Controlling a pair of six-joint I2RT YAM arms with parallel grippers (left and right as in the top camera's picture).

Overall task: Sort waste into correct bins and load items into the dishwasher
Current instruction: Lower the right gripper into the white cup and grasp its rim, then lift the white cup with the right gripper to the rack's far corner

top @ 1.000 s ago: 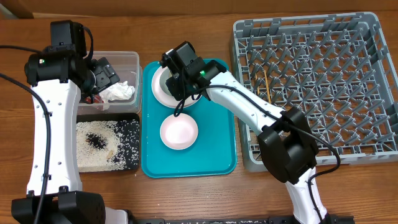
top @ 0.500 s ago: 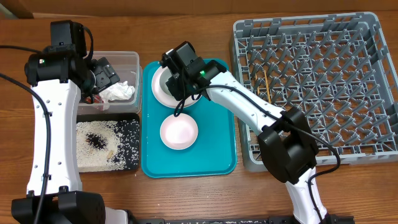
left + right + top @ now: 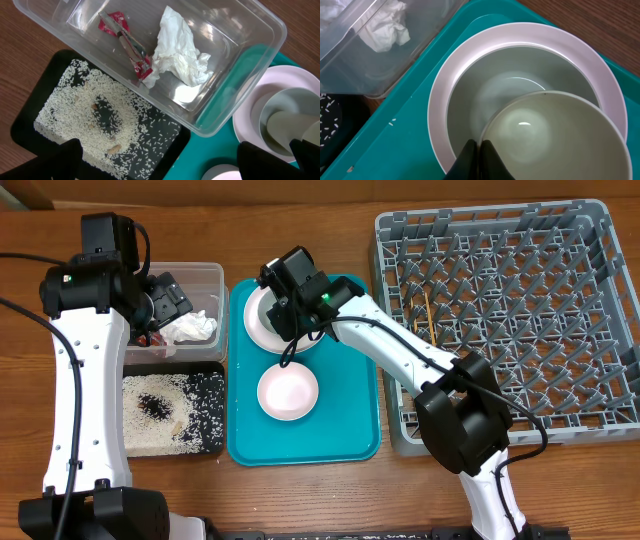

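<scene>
My right gripper (image 3: 479, 150) is shut on the rim of the small white cup (image 3: 560, 140), just above a bowl (image 3: 485, 95) that sits on the pale-pink plate (image 3: 440, 100). The plate rests at the far end of the teal tray (image 3: 350, 430). A second bowl (image 3: 288, 392) sits mid-tray. My left gripper (image 3: 160, 162) is open and empty over the clear tub (image 3: 270, 30) and the black tray (image 3: 200, 145). The tub holds the crumpled napkin (image 3: 180, 55) and the red wrapper (image 3: 127, 45). Rice grains (image 3: 90, 120) lie in the black tray. The chopsticks (image 3: 428, 315) lie in the grey dish rack (image 3: 600, 240).
The teal tray lies between the two bins on the left and the dish rack on the right. The rack's upright pegs fill its floor. Bare wooden table runs along the front edge.
</scene>
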